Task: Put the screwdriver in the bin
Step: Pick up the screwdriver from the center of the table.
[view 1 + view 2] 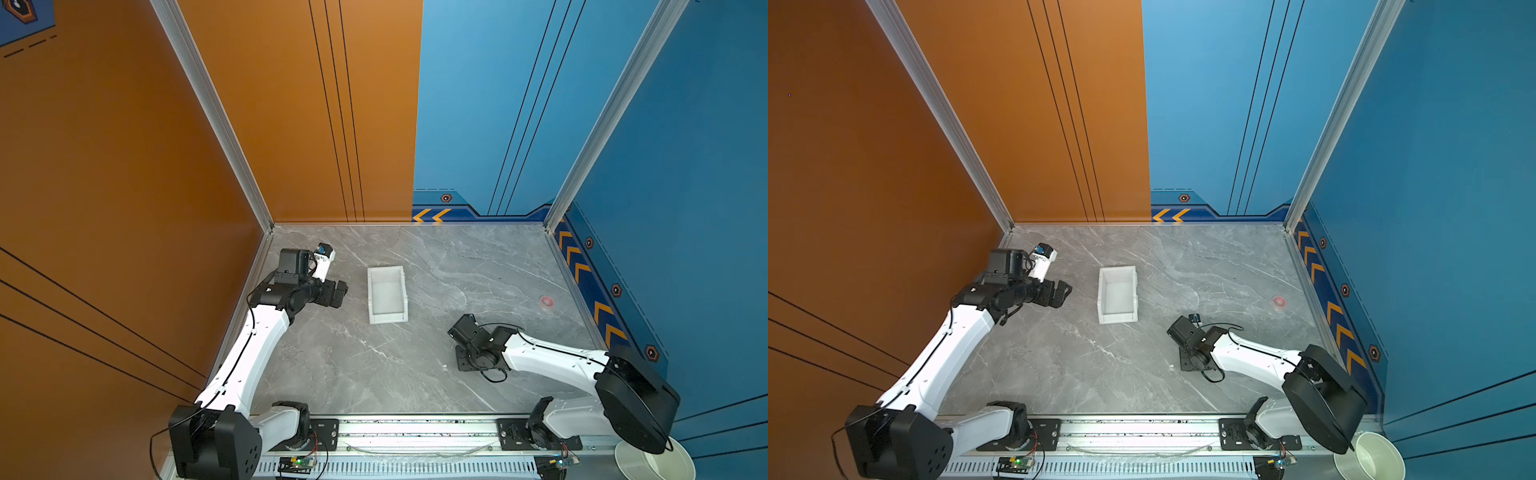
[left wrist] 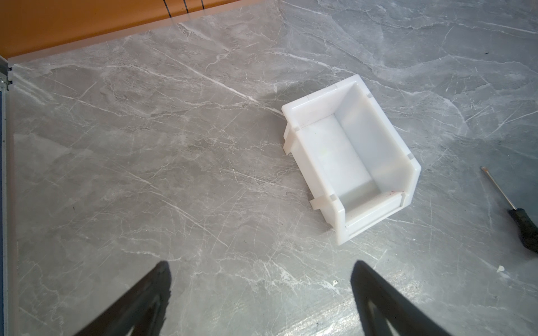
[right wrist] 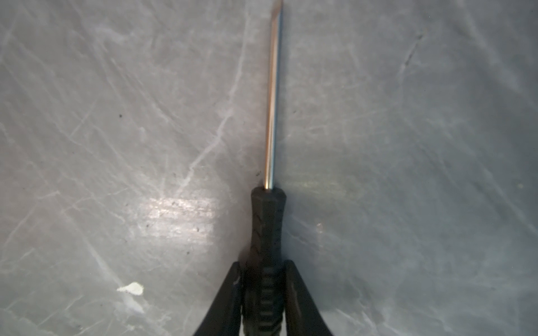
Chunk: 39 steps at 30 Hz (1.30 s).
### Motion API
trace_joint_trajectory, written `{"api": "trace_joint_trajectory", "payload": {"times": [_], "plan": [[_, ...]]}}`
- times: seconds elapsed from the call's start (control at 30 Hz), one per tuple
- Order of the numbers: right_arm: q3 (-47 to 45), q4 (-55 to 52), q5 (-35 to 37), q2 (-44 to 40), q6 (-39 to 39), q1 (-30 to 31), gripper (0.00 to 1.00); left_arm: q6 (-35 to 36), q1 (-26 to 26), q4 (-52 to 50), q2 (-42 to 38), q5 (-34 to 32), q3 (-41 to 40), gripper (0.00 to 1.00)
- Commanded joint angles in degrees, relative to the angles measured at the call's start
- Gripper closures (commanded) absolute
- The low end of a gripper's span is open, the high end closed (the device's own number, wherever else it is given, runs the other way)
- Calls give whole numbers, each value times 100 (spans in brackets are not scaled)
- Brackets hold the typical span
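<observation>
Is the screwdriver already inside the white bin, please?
No, the white bin is empty; the right gripper holds the screwdriver on the table.

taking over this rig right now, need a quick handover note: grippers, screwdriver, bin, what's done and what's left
Right gripper: shut on the black handle of the screwdriver, which sits low over the grey table; no lift evident.
Left gripper: open, empty, near the white bin.
Bin: empty, mid-table, apart from the screwdriver.
Done: grasp.
Left: lift, carry over the bin, release inside.
</observation>
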Motion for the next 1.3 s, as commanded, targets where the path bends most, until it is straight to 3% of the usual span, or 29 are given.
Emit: {"api": "trace_joint_trajectory", "payload": {"times": [0.0,0.3,0.6,1.03,1.27], "plan": [[0,-88,-44,51,33,39,79,89,-19,-136,-122,-31,-40,2],[400,-403,13,-463,-142,41,84,199,-19,-230,-169,-174,-40,2],[1476,-878,217,-682,-517,32,85,261,-9,-235,-293,-335,-246,2],[4161,-757,-131,1412,-1326,194,85,217,33,-259,-538,-484,-305,2],[5055,-699,-360,2457,-1449,381,85,213,112,-381,-694,-459,-165,2]]}}
